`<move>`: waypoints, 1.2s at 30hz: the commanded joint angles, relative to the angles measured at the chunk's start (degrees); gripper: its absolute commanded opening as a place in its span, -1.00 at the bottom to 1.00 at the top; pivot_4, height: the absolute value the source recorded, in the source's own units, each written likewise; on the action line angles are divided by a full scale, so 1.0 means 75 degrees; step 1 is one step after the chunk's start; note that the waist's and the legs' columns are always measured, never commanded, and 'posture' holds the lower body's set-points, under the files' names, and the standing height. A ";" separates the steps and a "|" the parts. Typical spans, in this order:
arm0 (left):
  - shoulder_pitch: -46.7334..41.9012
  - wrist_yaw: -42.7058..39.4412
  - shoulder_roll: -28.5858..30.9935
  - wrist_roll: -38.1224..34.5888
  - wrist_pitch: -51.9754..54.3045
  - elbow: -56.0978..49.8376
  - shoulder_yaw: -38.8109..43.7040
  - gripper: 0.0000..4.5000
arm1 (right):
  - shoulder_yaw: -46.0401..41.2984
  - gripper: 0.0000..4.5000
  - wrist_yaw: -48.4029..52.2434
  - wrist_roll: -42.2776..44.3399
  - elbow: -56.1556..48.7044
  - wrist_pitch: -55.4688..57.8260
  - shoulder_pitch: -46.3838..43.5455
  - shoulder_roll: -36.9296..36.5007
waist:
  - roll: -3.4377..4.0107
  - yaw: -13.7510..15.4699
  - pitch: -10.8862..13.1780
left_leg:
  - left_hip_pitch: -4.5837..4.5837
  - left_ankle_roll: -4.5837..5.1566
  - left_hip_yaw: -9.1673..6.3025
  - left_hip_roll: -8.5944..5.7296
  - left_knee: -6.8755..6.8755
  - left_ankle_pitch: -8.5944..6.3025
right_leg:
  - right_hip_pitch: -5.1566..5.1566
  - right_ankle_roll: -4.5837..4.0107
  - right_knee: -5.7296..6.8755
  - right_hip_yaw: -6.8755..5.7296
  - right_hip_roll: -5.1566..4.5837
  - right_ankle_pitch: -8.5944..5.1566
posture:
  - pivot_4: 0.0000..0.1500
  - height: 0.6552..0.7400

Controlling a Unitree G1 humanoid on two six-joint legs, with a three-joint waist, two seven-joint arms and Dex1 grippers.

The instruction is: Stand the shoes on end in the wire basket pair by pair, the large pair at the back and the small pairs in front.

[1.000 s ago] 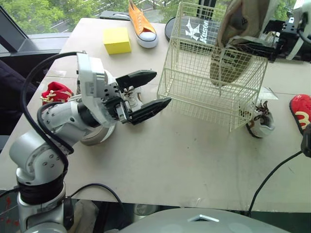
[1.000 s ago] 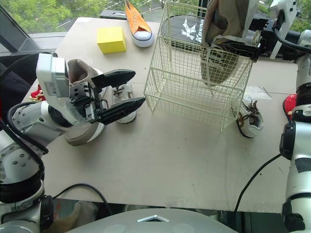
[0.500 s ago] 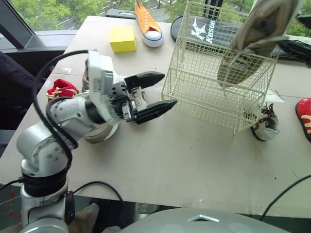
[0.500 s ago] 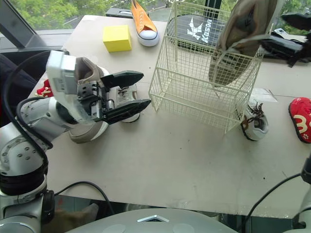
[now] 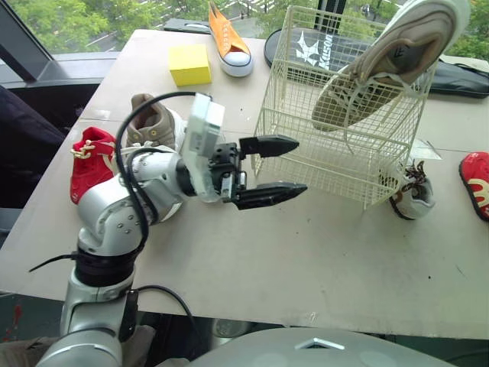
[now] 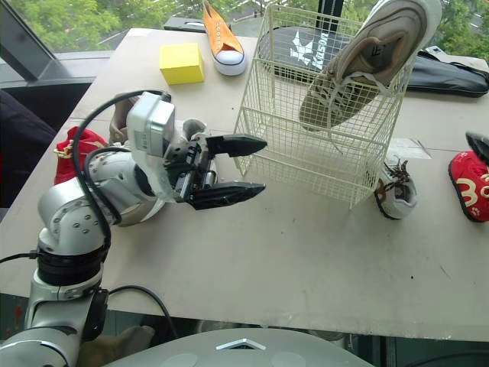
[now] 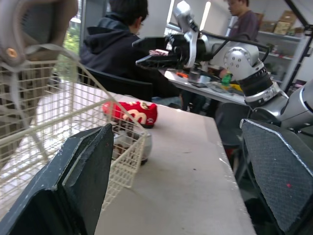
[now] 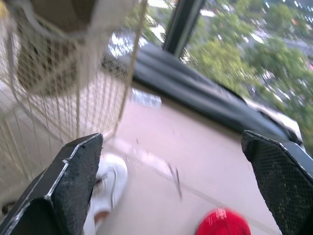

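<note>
The cream wire basket [image 5: 306,145] stands mid-table. A large beige shoe [image 5: 397,53] lies tilted in it, toe end low inside and heel end sticking out over the right rim, with no gripper on it. My left gripper [image 5: 284,168] hangs open and empty just in front of the basket's left front corner. My right gripper [image 8: 171,171] is open and empty off the basket's right side, above the red shoe [image 6: 472,183]. The second large beige shoe [image 5: 149,115] lies behind my left arm. A small white-and-brown shoe [image 5: 412,195] stands against the basket's right front corner.
A small red shoe [image 5: 90,162] lies at the table's left edge. An orange sneaker [image 5: 228,34] and a yellow block [image 5: 190,63] sit at the back left. A black bag [image 5: 458,76] lies behind the basket. People sit beyond the table [image 7: 117,34].
My right gripper has let go of the large beige shoe, which now leans in the basket, and has drawn away to the right. My left gripper has moved right, toward the basket.
</note>
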 commanded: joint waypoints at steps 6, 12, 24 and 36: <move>-0.0282 -0.0727 -0.0077 0.0150 0.0048 0.0202 -0.0373 1.00 | -0.0700 0.99 -0.0627 0.1301 -0.2369 0.1048 0.1690 0.1421 | 0.0008 -0.0011 -0.0017 | 0.0010 0.0029 0.0002 0.0008 0.0002 -0.0018 | 0.0003 -0.0021 0.0001 0.0007 0.0009 -0.0016 | 1.00 1.00; -0.0233 -0.0796 -0.0144 0.0594 -0.0199 0.0374 -0.0293 1.00 | 0.0797 0.99 -0.1413 0.1966 -0.3332 0.0224 0.2243 0.2271 | 0.0008 -0.0026 -0.0018 | 0.0009 0.0031 0.0005 0.0009 0.0001 -0.0020 | -0.0004 -0.0021 0.0000 0.0011 0.0007 -0.0017 | 1.00 1.00; 0.1455 0.1722 0.2506 -0.0038 0.1917 0.2135 0.4267 1.00 | 0.4115 0.99 -0.0267 0.3172 -0.2946 -0.3012 -0.0274 -0.0706 | -0.0042 -0.0189 0.0004 | 0.0010 0.0029 -0.0001 0.0025 -0.0008 -0.0019 | -0.0019 -0.0023 0.0001 0.0000 0.0015 -0.0018 | 1.00 1.00; 0.1308 0.2264 0.3919 0.1059 0.3873 0.4825 0.4061 1.00 | 0.5849 0.99 0.1344 0.2885 -0.1544 -0.3420 -0.2922 -0.0823 | -0.0086 0.0201 0.0029 | -0.0029 -0.0013 -0.0015 -0.0001 -0.0013 -0.0020 | -0.0044 -0.0044 -0.0019 -0.0046 -0.0057 -0.0006 | 1.00 1.00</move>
